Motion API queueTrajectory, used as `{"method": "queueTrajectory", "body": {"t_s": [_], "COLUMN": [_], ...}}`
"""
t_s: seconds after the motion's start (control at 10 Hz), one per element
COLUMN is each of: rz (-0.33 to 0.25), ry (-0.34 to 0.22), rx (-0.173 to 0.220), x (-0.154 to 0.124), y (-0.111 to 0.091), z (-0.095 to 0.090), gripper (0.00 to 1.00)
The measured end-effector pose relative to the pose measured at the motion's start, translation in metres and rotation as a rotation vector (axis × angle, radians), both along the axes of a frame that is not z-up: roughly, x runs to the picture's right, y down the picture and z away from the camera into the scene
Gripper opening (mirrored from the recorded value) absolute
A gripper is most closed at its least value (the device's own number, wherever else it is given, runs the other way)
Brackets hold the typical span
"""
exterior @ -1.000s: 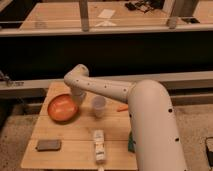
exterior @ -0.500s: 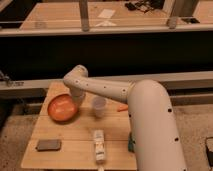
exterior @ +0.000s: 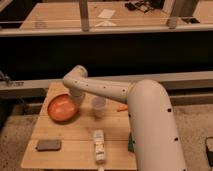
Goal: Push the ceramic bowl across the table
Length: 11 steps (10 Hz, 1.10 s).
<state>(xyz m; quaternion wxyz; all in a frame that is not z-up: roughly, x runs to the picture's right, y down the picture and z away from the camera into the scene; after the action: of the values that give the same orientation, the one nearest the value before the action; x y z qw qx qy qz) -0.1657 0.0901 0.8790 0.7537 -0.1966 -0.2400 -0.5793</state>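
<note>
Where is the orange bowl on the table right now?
In the camera view the bowl sits at the table's far left, left of the plastic cup; the robot's hand is at its right rim.

arm (exterior: 107, 90) stretched left | wrist (exterior: 76, 82) bent down | gripper (exterior: 76, 98) below wrist, closed

The light wooden plank desk (exterior: 75, 131) carries a wide orange-red ceramic bowl (exterior: 61, 108) near its left edge, with closed jaws over the bowl's right rim. A translucent plastic cup (exterior: 99, 106) stands mid-desk. A dark flat slab (exterior: 48, 145) lies by the front-left corner and a white packet (exterior: 99, 145) at the front edge.
</note>
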Motion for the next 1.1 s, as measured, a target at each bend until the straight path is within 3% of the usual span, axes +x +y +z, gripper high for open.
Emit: {"method": "queueTrajectory", "body": {"t_s": [1.1], "rz": [-0.104], "ry": [-0.075], "rx": [0.021], "x": [-0.014], "y": [0.011], "z": [-0.003], "gripper": [0.06]}}
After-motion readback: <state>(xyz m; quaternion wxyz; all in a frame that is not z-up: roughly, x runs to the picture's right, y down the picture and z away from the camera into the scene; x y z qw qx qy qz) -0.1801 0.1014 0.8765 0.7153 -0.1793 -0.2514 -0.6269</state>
